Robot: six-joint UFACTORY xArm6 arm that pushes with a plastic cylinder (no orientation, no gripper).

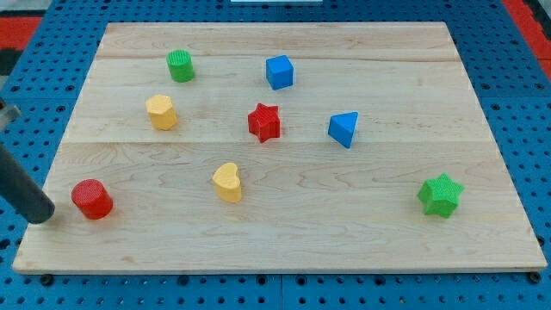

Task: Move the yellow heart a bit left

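Observation:
The yellow heart (227, 182) lies on the wooden board (284, 232), below the view's centre and a little left of it. My tip (40, 215) is at the board's left edge near the view's bottom, just left of the red cylinder (91, 199) and well left of the yellow heart. The rod runs up and left out of view.
A yellow hexagonal block (161, 112) and a green cylinder (180, 65) stand at upper left. A red star (264, 122), a blue cube (279, 72) and a blue triangular block (343, 129) are around the middle. A green star (440, 195) is at the right.

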